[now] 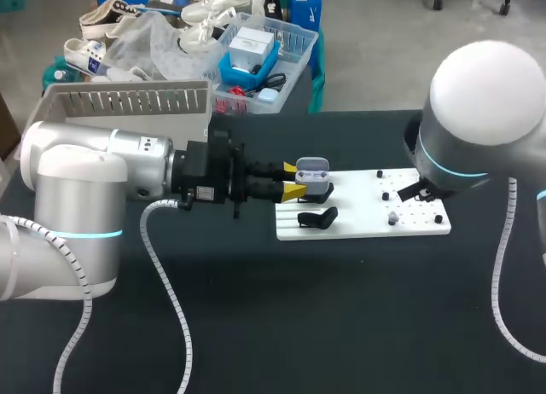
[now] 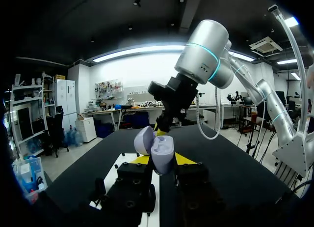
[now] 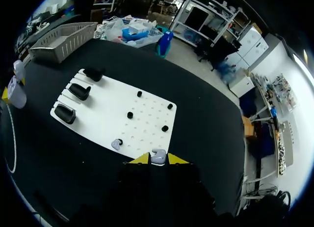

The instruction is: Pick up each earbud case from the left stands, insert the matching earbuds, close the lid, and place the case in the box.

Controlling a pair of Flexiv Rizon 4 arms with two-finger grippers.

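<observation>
Your black counter (image 1: 256,326) carries a flat white board (image 1: 358,228). Your left claw (image 1: 292,180) clamps the smooth lilac case (image 2: 163,156), lid open, at the board's left end. Your right claw (image 3: 157,159), hidden overhead by its arm (image 1: 486,112), pinches a pale earbud (image 3: 158,156) at the board's edge.

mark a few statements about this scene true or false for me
1. The left gripper holds the earbud case with its lid open. True.
2. The right gripper is empty. False: an earbud sits gripped between its yellow tips.
3. A second earbud lies on the white board. True.
4. A case sits on one of the black stands. False: all three stands are bare.
</observation>
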